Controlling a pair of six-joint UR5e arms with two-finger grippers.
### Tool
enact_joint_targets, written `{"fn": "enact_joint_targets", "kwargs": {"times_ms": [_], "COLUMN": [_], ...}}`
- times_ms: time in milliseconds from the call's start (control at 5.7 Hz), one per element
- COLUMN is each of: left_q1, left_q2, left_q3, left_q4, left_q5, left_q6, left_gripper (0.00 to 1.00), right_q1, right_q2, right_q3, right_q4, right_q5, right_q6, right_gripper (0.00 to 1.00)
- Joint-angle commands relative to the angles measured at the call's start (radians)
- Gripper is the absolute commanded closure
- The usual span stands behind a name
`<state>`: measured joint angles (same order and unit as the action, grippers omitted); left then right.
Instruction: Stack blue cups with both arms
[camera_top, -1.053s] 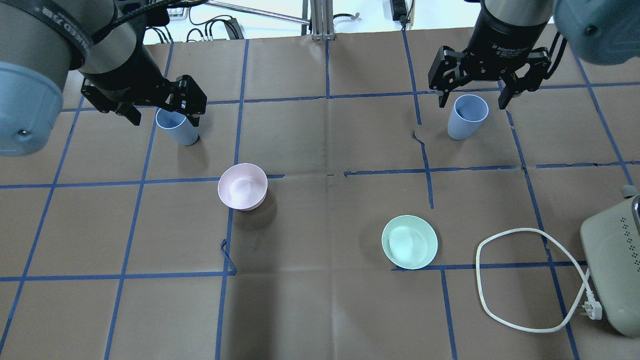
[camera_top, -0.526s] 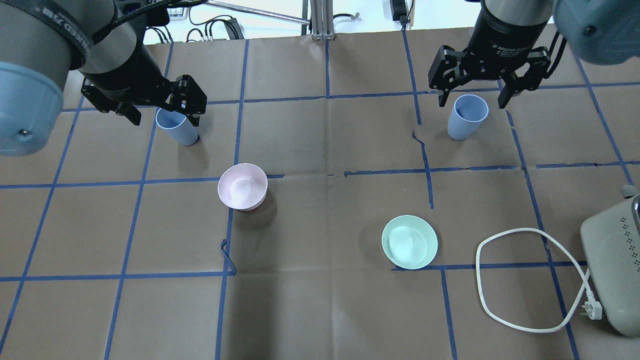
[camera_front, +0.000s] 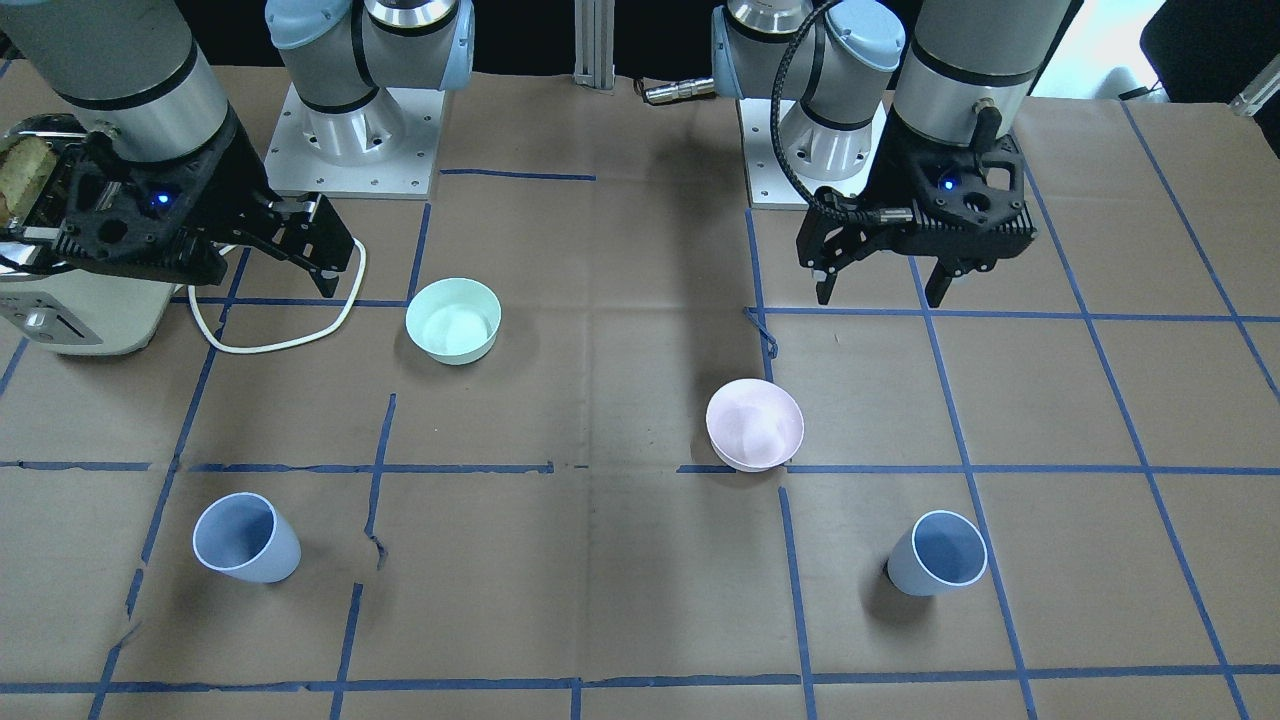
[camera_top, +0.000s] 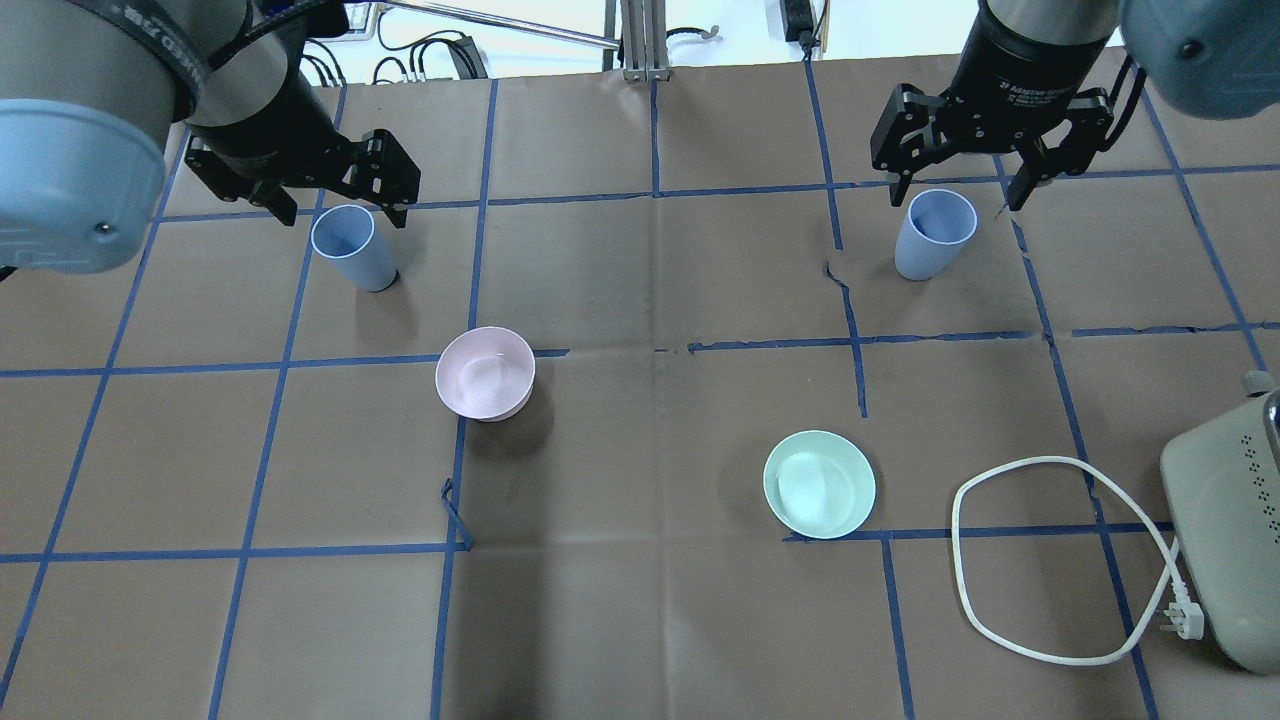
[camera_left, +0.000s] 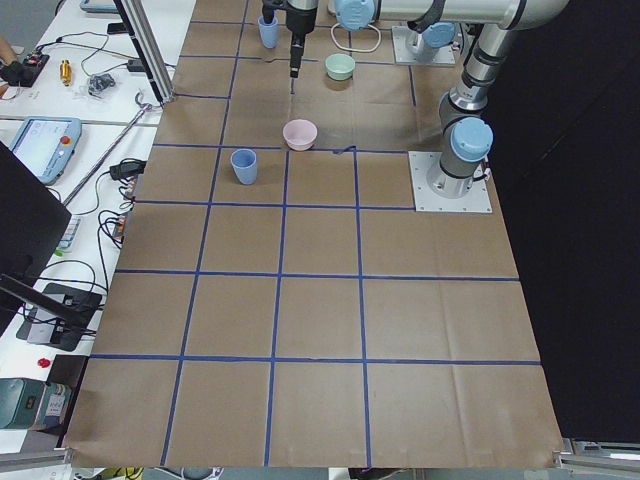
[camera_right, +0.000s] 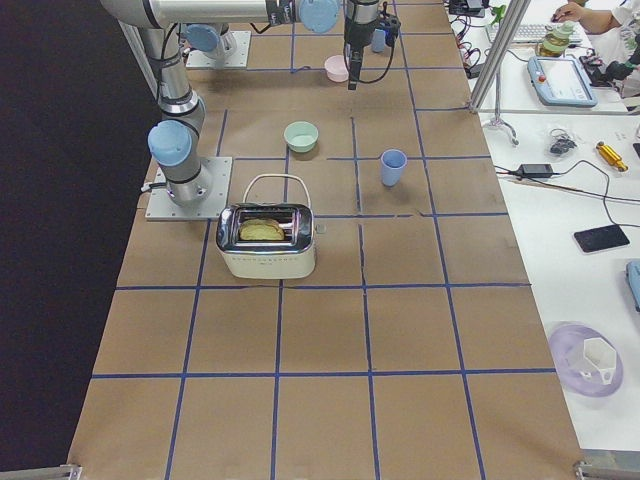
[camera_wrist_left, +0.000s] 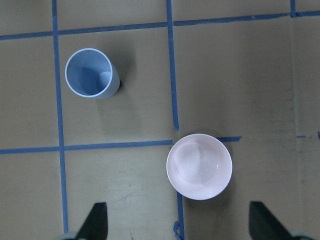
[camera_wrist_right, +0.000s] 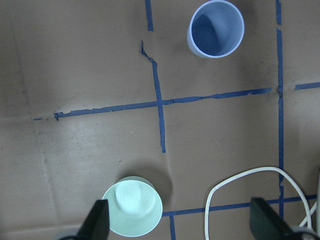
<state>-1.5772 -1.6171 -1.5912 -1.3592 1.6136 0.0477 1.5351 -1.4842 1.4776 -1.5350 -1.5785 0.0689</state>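
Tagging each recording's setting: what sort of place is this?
Probably a robotics lab: left arm and right arm bolted to a table in brown paper with a blue tape grid, and a side bench with teach pendant and cables.

Left bowl (camera_top: 485, 372) and right bowl (camera_top: 819, 484) lie between left cup (camera_top: 352, 245) and right cup (camera_top: 935, 233), nearer the robot (camera_front: 345, 130).
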Motion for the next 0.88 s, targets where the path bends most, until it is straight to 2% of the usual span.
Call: {"fn": "enact_joint_targets", "kwargs": {"times_ms": [0,175,351,526,702], "left_q1": [0.066,0.084,0.085,0.086,0.088], "left_q2": [-0.154,-0.246,-0.339,-0.412,-0.456], "left_q3": [0.081,0.118,0.126,0.122,0.093], "left_q4": [0.047,0.107,0.214,0.297,0.355], "left_q5": [-0.001,-0.003,-0.003,0.005,0.009], "left_q6": [0.036,0.055,0.058,0.060,0.064], "left_gripper": [0.01,0.01,0.02,0.02,0.02], "right_q1": [-0.178,-0.240,-0.243,-0.240,-0.231], "right_q2": [0.044,0.085,0.122,0.163,0.209], "right_q3": [-0.006,-0.005,0.007,0.021,0.033], "right_q4": [-0.014,-0.070,-0.196,-0.214,-0.300], "right_q5": [0.006,0.005,0.006,0.044,0.116], "right_q6": [-0.177,-0.304,-0.351,-0.344,-0.333], "right_gripper": [0.00,0.00,0.00,0.00,0.00]}}
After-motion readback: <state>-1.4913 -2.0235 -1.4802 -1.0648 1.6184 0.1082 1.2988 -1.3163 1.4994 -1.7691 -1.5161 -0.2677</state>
